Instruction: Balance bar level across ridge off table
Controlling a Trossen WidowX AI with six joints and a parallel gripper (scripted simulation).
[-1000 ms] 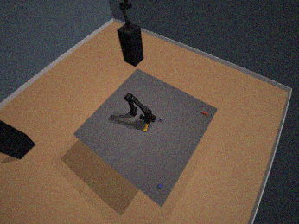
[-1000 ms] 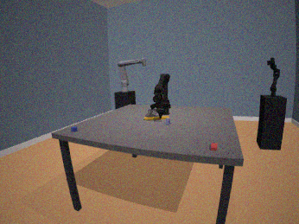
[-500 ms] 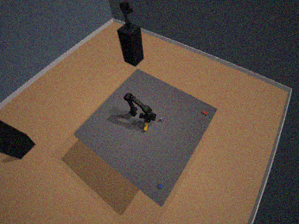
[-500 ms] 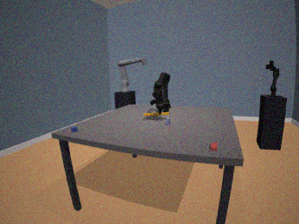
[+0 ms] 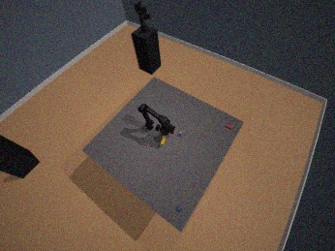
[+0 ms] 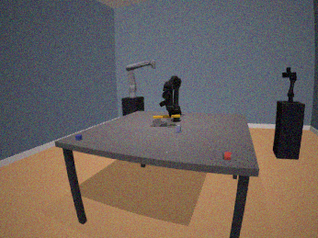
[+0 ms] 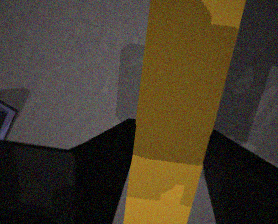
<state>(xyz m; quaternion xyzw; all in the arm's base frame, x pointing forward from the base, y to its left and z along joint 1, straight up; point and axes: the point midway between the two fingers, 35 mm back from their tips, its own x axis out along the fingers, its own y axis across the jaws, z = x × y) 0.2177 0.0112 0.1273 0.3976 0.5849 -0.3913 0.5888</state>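
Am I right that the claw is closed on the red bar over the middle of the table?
Not quite: the bar is yellow, as the wrist view shows. The claw is closed on it over the middle of the table.
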